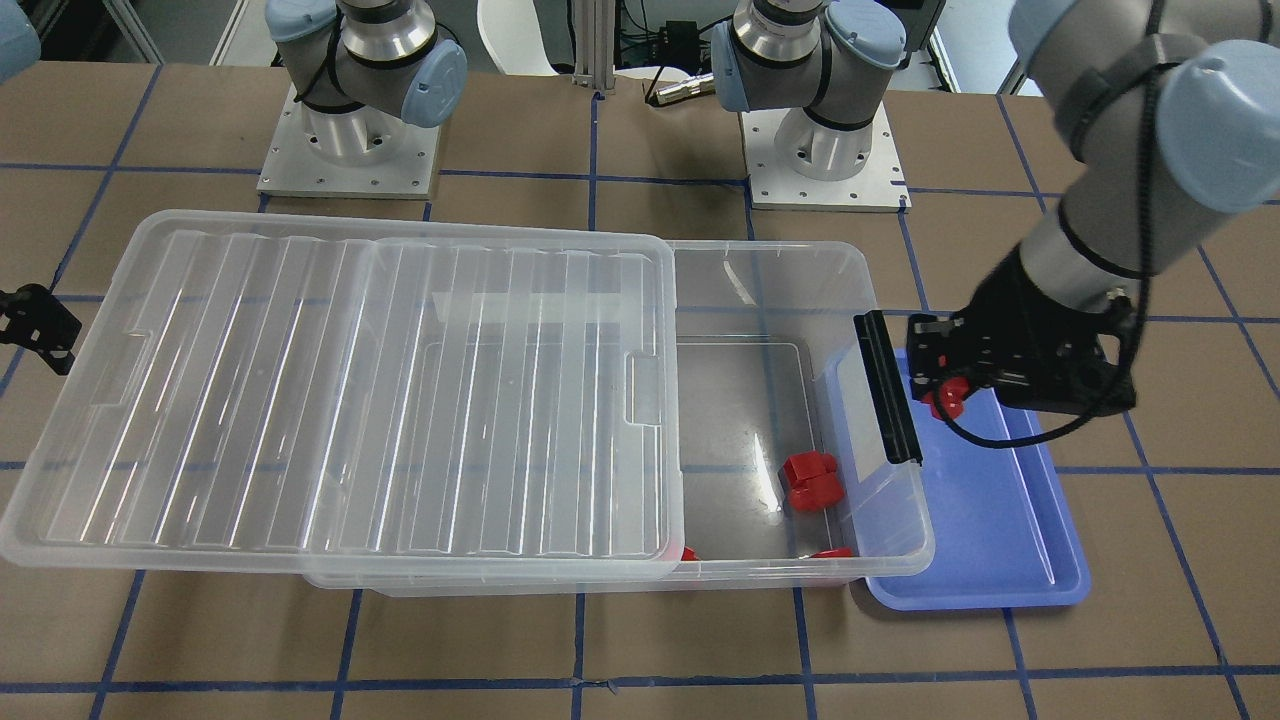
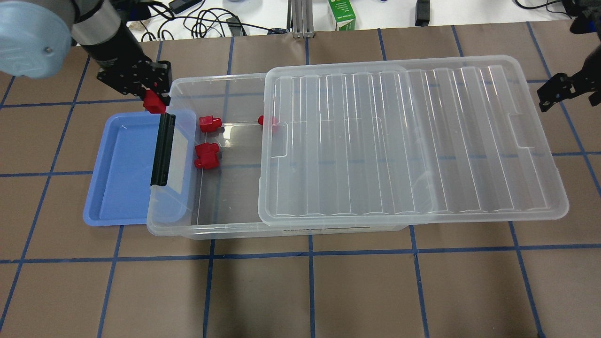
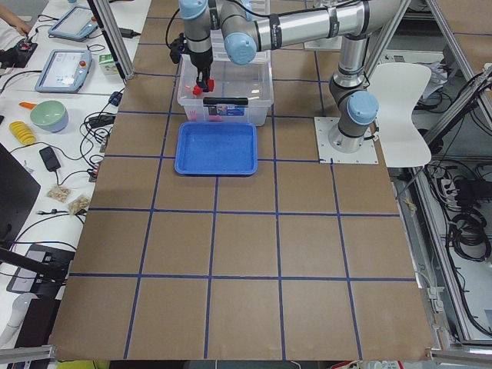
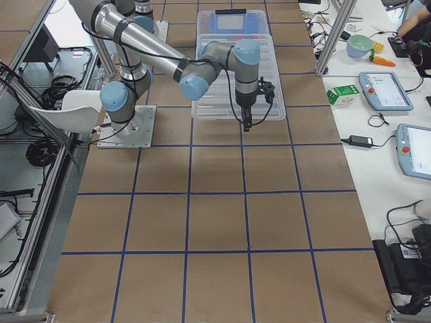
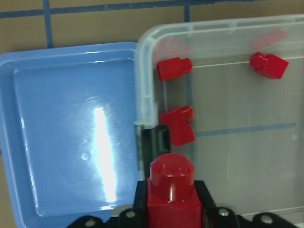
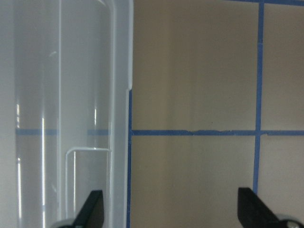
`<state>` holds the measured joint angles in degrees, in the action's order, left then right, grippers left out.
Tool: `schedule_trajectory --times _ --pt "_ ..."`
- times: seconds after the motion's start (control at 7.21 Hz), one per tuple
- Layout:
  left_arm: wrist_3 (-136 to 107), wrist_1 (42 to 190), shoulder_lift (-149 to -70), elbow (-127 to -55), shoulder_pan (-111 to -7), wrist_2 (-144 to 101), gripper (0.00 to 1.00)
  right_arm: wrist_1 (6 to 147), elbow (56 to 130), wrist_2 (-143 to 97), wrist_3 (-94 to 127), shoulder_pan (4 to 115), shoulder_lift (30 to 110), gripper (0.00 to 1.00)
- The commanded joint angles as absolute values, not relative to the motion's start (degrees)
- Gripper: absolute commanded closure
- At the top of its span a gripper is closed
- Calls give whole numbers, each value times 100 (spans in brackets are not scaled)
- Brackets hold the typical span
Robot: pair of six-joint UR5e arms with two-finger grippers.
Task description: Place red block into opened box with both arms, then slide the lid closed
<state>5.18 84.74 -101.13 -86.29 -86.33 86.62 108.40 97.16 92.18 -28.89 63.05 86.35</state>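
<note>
My left gripper (image 2: 152,96) is shut on a small red block (image 5: 172,190), stub pointing forward. It hangs over the black bar at the box's short end, beside the blue tray (image 2: 122,173). The clear lid (image 2: 413,141) covers most of the box and overhangs its other end, leaving the end by the bar open. My right gripper (image 6: 173,213) is open, off the lid's far short edge, with only table between its fingers.
Inside the box's open part lie a small red block (image 2: 209,123), a chunkier double red block (image 2: 206,156), and another red block (image 2: 267,120) half under the lid's edge. Cables and a green carton (image 2: 342,14) sit beyond the table's far edge.
</note>
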Motion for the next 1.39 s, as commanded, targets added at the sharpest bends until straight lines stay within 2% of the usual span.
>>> schedule_trajectory --times 0.0,0.42,0.97,1.25 --pt "-289 8150 -10221 -9076 -9148 8666 100 9271 8837 9036 -2857 6319 8981 0" --pt "-255 6806 -10388 -10131 -9167 8648 100 8754 8692 8896 -2551 6485 9237 0" --pt "-115 6619 -10923 -10257 -9176 8648 100 9059 8666 8912 -163 8705 9080 0" --pt "-123 6320 -11170 -10283 -9184 8640 100 9184 8815 8973 140 8947 8947 0"
